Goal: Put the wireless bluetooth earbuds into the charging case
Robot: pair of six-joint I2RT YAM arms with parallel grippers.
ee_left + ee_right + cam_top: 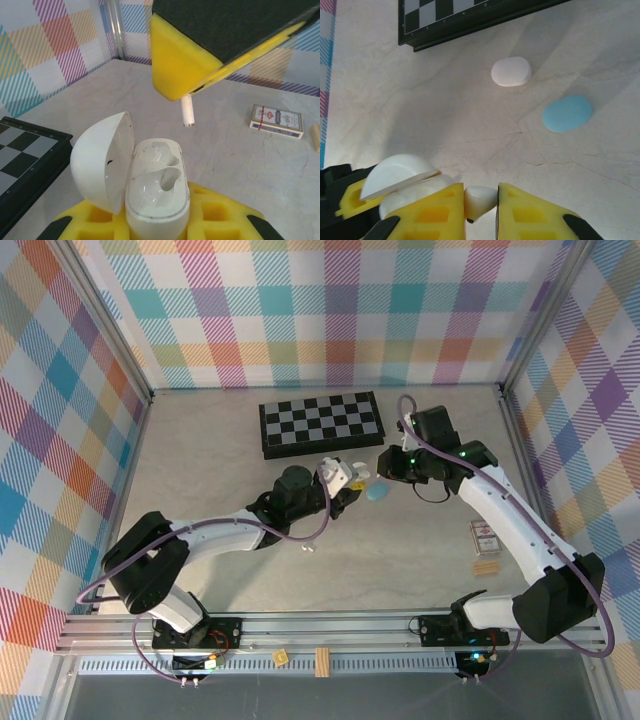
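Note:
My left gripper [338, 480] is shut on a white charging case [157, 182], which stands upright between the yellow fingers with its lid [100, 160] swung open to the left. Both wells look empty. My right gripper [481, 205] is shut on a white earbud [479, 198], pinched between its yellow pads. It hovers just above and beyond the open case. In the left wrist view the earbud's stem [187, 111] pokes down below the right gripper's finger [180, 60]. In the top view the right gripper [388, 468] sits close to the right of the held case [342, 472].
A smooth white oval [510, 71] and a smooth blue oval [567, 113] lie on the table beyond. The chessboard [320, 424] is at the back. A card deck [483, 533] and a wooden block [486, 567] lie at the right. A small white piece [310, 549] rests near the left arm.

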